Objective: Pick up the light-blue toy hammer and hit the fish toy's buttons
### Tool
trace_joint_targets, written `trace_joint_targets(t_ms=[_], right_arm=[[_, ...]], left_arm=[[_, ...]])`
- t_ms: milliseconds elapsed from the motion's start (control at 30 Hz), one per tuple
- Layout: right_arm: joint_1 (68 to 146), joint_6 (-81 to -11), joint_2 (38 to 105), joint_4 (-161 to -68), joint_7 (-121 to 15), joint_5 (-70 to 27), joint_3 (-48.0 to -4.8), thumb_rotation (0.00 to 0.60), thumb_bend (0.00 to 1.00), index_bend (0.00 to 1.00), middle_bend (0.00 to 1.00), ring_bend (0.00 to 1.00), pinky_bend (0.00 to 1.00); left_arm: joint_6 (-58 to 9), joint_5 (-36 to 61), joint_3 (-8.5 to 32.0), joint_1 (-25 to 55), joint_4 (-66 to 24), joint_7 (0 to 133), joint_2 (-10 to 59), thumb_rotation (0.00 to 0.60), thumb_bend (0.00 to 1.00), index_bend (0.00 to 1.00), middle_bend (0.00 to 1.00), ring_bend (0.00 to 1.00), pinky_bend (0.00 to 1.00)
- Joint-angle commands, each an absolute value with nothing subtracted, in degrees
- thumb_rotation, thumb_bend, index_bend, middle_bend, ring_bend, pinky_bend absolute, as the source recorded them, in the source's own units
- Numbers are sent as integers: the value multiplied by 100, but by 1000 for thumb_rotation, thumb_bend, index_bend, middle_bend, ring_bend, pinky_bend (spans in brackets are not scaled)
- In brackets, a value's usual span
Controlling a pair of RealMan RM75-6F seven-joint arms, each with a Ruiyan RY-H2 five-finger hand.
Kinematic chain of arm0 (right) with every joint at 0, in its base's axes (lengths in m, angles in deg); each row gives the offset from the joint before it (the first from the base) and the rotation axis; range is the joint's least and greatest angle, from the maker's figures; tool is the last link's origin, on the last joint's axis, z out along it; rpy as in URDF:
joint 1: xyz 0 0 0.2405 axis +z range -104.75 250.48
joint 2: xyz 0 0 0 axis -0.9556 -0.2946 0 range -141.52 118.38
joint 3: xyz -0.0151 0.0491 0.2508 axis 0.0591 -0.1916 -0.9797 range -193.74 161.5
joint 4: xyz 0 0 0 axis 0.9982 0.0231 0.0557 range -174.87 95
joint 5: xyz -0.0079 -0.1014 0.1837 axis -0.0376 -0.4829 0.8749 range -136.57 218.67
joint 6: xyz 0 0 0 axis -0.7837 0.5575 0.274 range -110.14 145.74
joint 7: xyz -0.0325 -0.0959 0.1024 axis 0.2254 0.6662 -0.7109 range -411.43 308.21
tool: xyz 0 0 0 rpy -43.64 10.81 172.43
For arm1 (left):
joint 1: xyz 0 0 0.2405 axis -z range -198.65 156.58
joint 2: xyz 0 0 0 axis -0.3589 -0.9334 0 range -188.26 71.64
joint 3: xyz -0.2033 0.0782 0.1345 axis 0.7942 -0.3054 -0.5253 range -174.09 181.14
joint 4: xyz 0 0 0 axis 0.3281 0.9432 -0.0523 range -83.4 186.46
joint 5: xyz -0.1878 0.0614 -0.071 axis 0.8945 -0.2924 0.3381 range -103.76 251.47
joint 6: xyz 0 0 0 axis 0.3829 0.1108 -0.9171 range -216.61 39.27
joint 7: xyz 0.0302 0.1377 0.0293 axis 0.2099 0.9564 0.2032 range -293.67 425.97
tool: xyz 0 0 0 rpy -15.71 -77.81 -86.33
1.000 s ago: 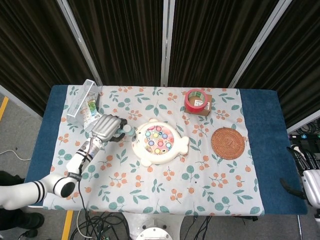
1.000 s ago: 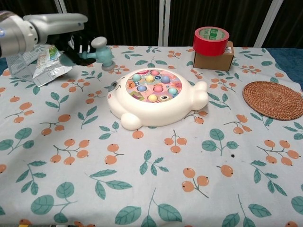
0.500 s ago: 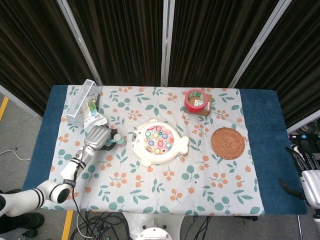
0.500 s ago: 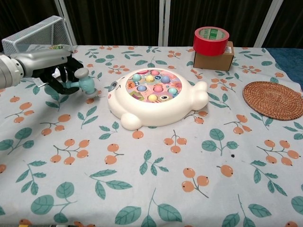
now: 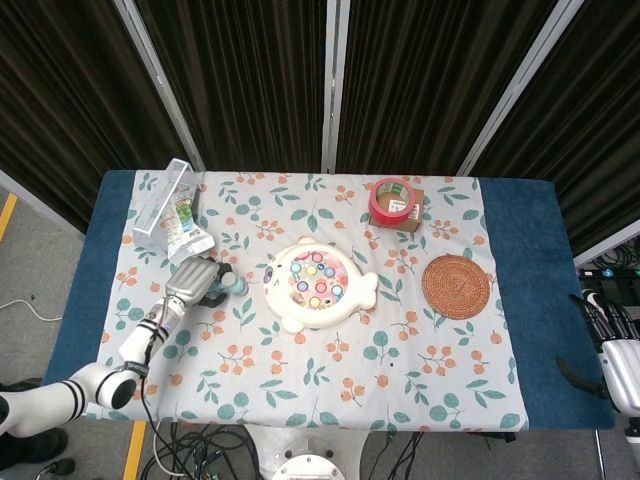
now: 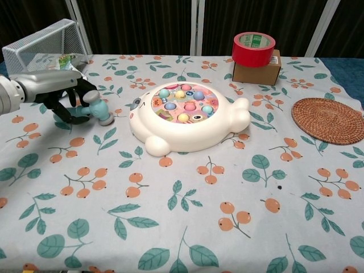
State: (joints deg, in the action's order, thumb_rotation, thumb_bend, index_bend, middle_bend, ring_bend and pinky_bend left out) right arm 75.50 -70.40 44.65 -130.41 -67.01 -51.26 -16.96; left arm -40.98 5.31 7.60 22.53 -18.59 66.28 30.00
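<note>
My left hand holds the light-blue toy hammer by its handle, low over the tablecloth just left of the fish toy. The hammer's head points toward the toy and is close to the cloth. The white fish toy lies in the middle of the table with several coloured buttons on top. My right hand hangs off the table's right edge, holding nothing; its fingers are only partly visible.
A wire basket with packets sits at the back left. A red tape roll rests on a cardboard box at the back right, and a woven coaster lies to the right.
My left hand has come down and back to the left with the hammer, from raised beside the fish toy to low over the cloth. The right hand has stayed put.
</note>
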Motion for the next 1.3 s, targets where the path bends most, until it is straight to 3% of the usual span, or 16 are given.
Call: trace_joint_targets(t_ms=[33, 167, 367, 733, 1033, 1300], right_arm=[[7551, -7040, 4466, -13042, -6699, -5129, -1696, 600, 193, 68, 148, 0, 0], [7562, -7031, 4465, -13046, -6697, -5136, -1698, 600, 193, 68, 149, 0, 0], [7566, -7035, 4452, -13055, -6697, -5133, -1705, 600, 194, 68, 149, 0, 0], [7593, -7056, 4387, -13022, -6759, -5130, -1748, 600, 193, 68, 150, 0, 0], [7670, -7029, 4470, -12940, -6801, -5138, -1801, 600, 194, 68, 150, 0, 0], [7734, -6994, 4518, -12942, -6760, -5180, -1812, 600, 193, 68, 146, 0, 0]], left_arm=[[-4067, 516, 771, 2217, -1882, 6657, 3000, 600, 310, 393, 427, 317, 364], [-4068, 539, 793, 2177, -1945, 6736, 2967, 600, 292, 367, 400, 296, 357], [-3765, 410, 887, 2051, -2321, 6742, 2734, 600, 283, 240, 318, 219, 317], [-1717, 299, 1040, 838, -3587, 7011, 1275, 600, 252, 222, 285, 145, 177], [-198, 175, 677, -422, -4308, 7512, 611, 600, 247, 221, 252, 108, 133], [309, -301, 276, -1021, -4862, 7873, 564, 600, 245, 221, 253, 108, 132]])
